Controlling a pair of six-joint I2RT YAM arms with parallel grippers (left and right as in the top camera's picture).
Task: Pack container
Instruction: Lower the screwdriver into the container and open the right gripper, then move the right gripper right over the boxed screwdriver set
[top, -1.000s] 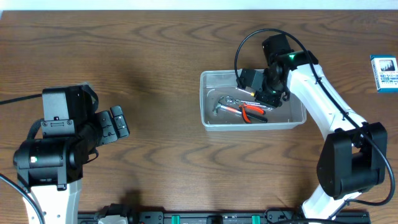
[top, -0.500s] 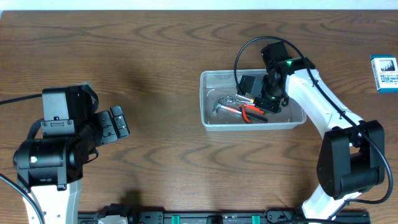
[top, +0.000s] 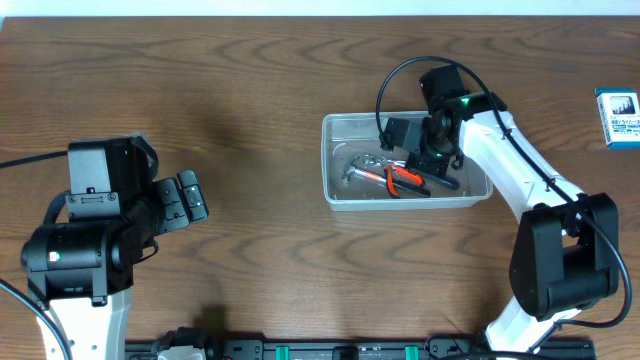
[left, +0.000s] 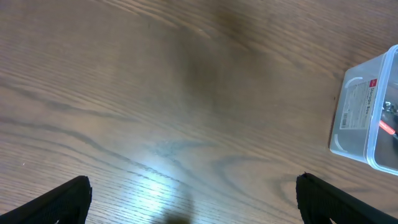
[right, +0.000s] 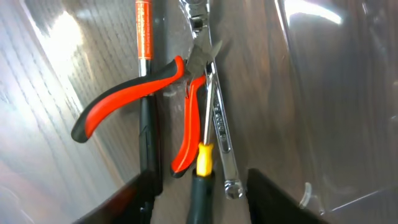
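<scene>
Right gripper (right: 200, 183): fingers spread, gripping nothing, low inside the container (top: 332, 160); the black handle end of a yellow-collared screwdriver (right: 204, 158) lies between the fingers and touches neither

Contents, on the container floor: red-and-black-handled pliers (right: 130, 93); silver wrench (right: 219, 124) alongside the screwdriver shaft, meeting it at the pliers' nose; second tool (right: 144, 43) with orange shaft and black grip, crossed by one pliers handle

Container: clear rimmed tub, upright, right of table centre, white label (left: 357, 106) on the end wall facing the left arm

Left gripper (left: 193, 186): fingers wide apart, empty, over bare wooden table (top: 250, 100), well apart from the container

Blue-and-white box (top: 617, 117): at the table's far right edge
</scene>
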